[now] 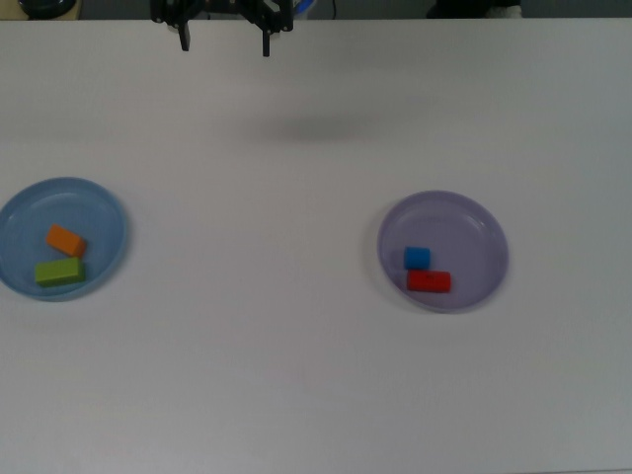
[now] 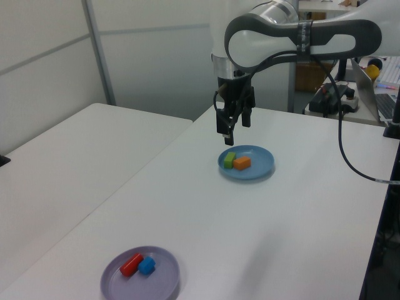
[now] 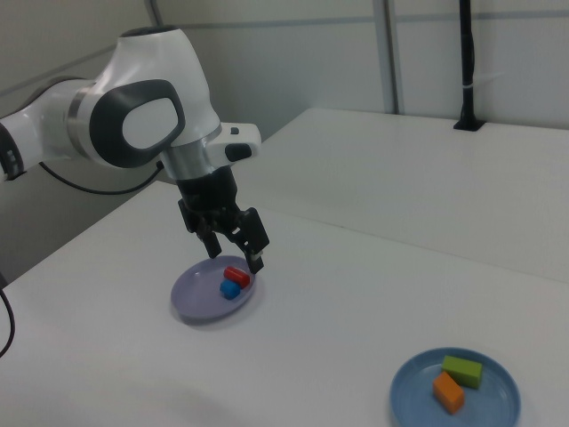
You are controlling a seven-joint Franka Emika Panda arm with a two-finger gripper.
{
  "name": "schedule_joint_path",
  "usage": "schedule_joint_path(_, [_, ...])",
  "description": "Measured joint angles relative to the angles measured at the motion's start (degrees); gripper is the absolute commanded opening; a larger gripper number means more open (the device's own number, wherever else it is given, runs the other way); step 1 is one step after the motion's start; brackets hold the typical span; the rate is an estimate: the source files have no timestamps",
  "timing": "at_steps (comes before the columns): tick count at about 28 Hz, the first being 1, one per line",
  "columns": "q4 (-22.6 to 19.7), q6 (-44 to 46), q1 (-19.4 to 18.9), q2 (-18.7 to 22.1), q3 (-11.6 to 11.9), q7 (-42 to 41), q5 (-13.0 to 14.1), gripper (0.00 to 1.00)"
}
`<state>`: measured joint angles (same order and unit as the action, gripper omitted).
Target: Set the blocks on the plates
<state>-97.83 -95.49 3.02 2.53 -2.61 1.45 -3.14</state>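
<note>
- Looking at the top view, you have the orange block (image 1: 65,239) and the green block (image 1: 59,272) lying side by side on the light blue plate (image 1: 107,212) at the frame's left edge; the blue cube (image 1: 417,258) and the red block (image 1: 429,281) sit together on the lavender plate (image 1: 474,222) right of centre; no block lies on the bare worktop (image 1: 267,326), so I judge the task done
- Your end effector (image 1: 224,41) hangs at the top edge of the top view, fingers spread apart and holding nothing, well clear of both plates
- The main risk from here is a needless descent; coming down over either plate could knock a block off it or push the plate across the worktop
- In the right view the end effector (image 3: 233,251) appears over the lavender plate (image 3: 191,302); that is only the camera angle, so do not judge clearance from it
- The red block lies near the plate's lower rim in the top view; a light nudge could tip it out
</note>
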Motion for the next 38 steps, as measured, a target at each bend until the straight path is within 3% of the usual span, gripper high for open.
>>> schedule_joint_path(21, [0.67, 0.0, 0.16, -0.54, 0.0, -0.09, 0.05, 1.0])
schedule_joint_path(28, [2.19, 0.0, 0.79, -0.51, 0.14, -0.23, 3.23, 1.0])
schedule_joint_path(38, [2.72, 0.0, 1.28, -0.51, 0.22, -0.36, 3.86, 1.0])
